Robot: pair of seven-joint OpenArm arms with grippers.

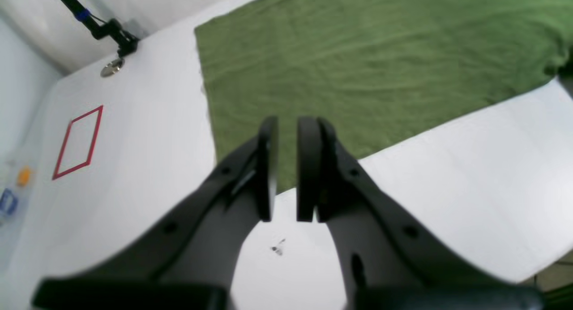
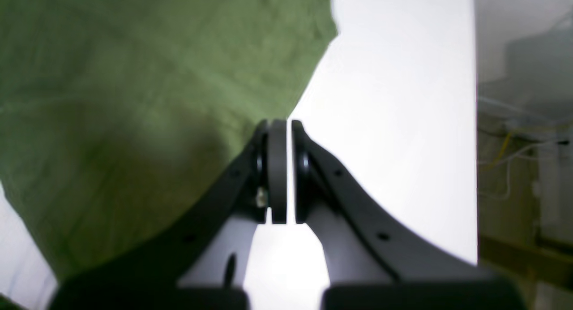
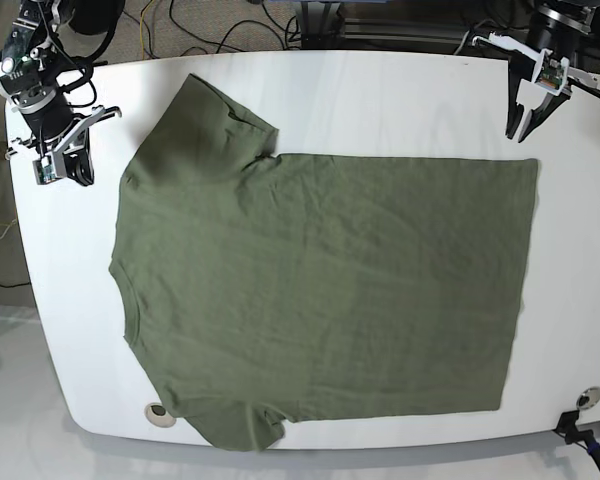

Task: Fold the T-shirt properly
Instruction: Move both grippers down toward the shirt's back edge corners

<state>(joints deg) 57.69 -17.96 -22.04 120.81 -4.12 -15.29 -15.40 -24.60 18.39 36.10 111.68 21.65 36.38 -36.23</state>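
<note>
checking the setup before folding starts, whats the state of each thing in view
T-shirt: spread flat on the white table, unfolded, lightly wrinkled, not held.
Left gripper: fingers slightly apart, empty, above the table beside the shirt's corner.
Right gripper: shut, fingers nearly touching, empty, beside the shirt's sleeve.
Red tape rectangle: stuck flat on the table, nothing inside it.

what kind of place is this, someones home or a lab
Most likely a robotics lab: two grippers hang over a white table with a T-shirt spread flat, loose cables behind it and a red tape outline.
</note>
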